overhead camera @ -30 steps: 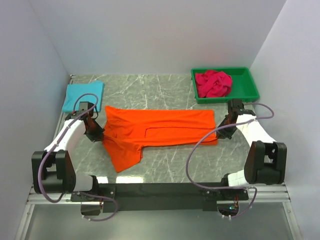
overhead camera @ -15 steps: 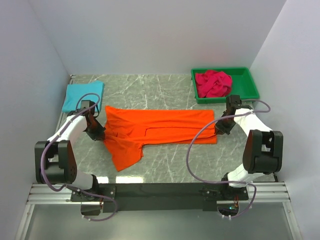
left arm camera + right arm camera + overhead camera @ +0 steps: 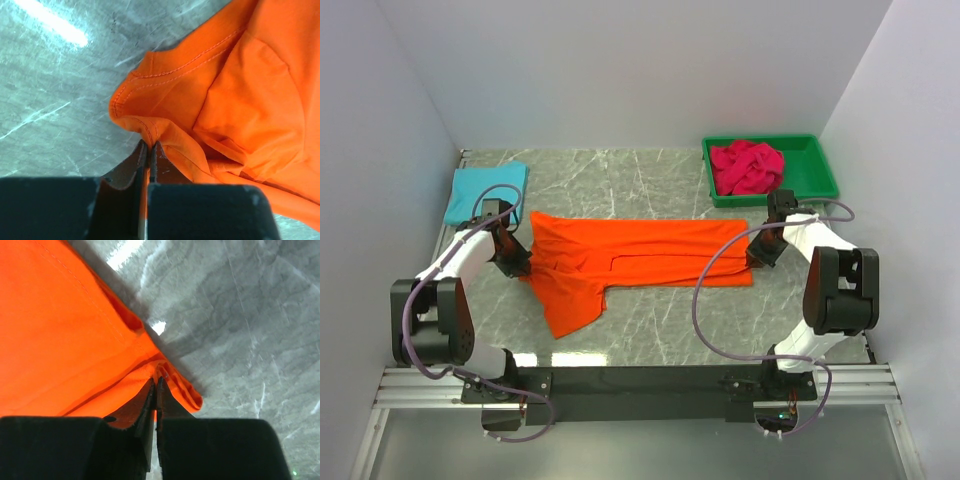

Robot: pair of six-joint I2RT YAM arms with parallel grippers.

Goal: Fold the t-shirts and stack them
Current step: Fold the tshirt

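Two pinches set up my next move: the left gripper (image 3: 515, 265) and right gripper (image 3: 757, 258) are each clamped tight on one end of the orange t-shirt (image 3: 640, 255), its long axis stretched between them, neither arm nearer.

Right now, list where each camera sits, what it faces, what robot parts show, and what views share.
Top external: above and behind the bases, looking down at the table; both arms, orange t-shirt, turquoise t-shirt, green bin.
Left wrist: on left arm, facing left gripper shut on the orange t-shirt's edge.
Right wrist: on right arm, facing right gripper shut on the opposite edge.
Shared: all three show the orange t-shirt and table.
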